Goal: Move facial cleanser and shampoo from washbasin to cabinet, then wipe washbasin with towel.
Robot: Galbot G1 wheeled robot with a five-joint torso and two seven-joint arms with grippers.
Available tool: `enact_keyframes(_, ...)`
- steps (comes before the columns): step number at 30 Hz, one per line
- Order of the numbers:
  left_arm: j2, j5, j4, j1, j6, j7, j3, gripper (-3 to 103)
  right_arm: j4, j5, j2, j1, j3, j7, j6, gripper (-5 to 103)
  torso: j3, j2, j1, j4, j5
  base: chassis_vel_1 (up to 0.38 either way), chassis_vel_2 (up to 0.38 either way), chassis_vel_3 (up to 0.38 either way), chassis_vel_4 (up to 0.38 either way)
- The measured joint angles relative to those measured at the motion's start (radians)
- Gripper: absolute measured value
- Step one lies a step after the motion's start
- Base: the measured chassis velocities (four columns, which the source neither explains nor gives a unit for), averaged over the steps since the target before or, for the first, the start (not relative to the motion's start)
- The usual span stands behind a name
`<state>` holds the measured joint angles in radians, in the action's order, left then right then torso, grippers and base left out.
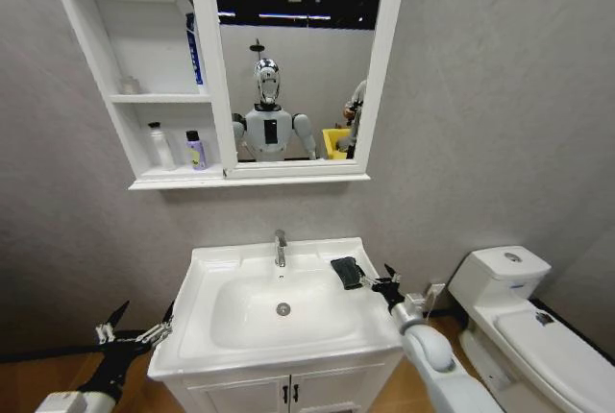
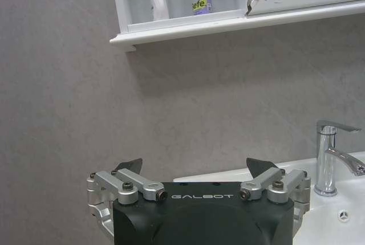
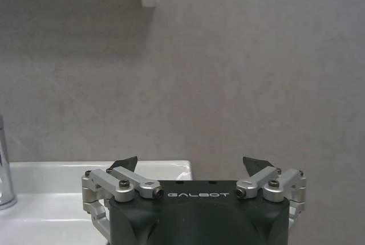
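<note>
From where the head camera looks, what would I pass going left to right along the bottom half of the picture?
Left gripper → washbasin → tap → towel → right gripper → toilet.

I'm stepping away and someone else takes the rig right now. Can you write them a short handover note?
Left hand: open, holding nothing, low beside the left edge of the washbasin.
Right hand: open, holding nothing, at the washbasin's right edge beside the towel.
Done: two bottles, a white bottle and a purple bottle, stand in the bottom compartment of the cabinet.
The towel lies folded on the washbasin's right rim, not yet picked up.
Left: grasp the towel and wipe the washbasin.
</note>
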<state>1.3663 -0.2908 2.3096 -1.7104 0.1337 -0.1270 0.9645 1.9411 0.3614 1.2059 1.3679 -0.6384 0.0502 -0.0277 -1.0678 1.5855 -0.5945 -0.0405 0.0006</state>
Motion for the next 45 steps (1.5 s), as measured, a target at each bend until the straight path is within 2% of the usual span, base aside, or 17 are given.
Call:
enact_keyframes(2, 0.0, 0.0, 0.0, 0.0, 0.0, 0.0, 0.0, 100, 0.118, -0.001, 0.045, 0.133, -0.084, 0.007, 0.015, 100, 0.0, 0.0, 0.0, 0.0002, -0.0005, 0.0, 0.0, 0.0, 0.0)
enact_keyframes(3, 0.0, 0.0, 0.0, 0.0, 0.0, 0.0, 0.0, 100, 0.118, -0.001, 0.045, 0.133, -0.084, 0.007, 0.015, 100, 0.0, 0.0, 0.0, 0.0002, -0.0005, 0.0, 0.0, 0.0, 0.0)
enact_keyframes(6, 0.0, 0.0, 0.0, 0.0, 0.0, 0.0, 0.0, 100, 0.314, 0.003, 0.103, 0.355, -0.199, 0.035, 0.014, 100, 0.0, 0.0, 0.0, 0.0, -0.0008, 0.0, 0.0, 0.0, 0.0)
enact_keyframes(8, 0.0, 0.0, 0.0, 0.0, 0.0, 0.0, 0.0, 100, 0.346, 0.008, 0.111, 0.386, -0.21, 0.043, 0.005, 100, 0.0, 0.0, 0.0, -0.0001, -0.0011, 0.0, 0.0, 0.0, 0.0)
enact_keyframes(10, 0.0, 0.0, 0.0, 0.0, 0.0, 0.0, 0.0, 100, 0.42, 0.011, 0.124, 0.445, -0.222, 0.061, -0.021, 100, 0.0, 0.0, 0.0, 0.0007, -0.0007, 0.0, 0.0, 0.0, 0.0)
enact_keyframes(20, 0.0, 0.0, 0.0, 0.0, 0.0, 0.0, 0.0, 100, 0.56, -0.043, 0.161, 0.494, -0.162, 0.086, -0.084, 100, 0.0, 0.0, 0.0, 0.0004, -0.0007, 0.0, 0.0, 0.0, 0.0)
enact_keyframes(26, 0.0, 0.0, 0.0, 0.0, 0.0, 0.0, 0.0, 100, 0.549, -0.082, 0.176, 0.49, -0.129, 0.085, -0.072, 100, 0.0, 0.0, 0.0, 0.0005, -0.0006, 0.0, 0.0, 0.0, 0.0)
enact_keyframes(45, 0.0, 0.0, 0.0, 0.0, 0.0, 0.0, 0.0, 100, 0.538, -0.083, 0.176, 0.485, -0.125, 0.081, -0.067, 100, 0.0, 0.0, 0.0, 0.0005, -0.0006, 0.0, 0.0, 0.0, 0.0)
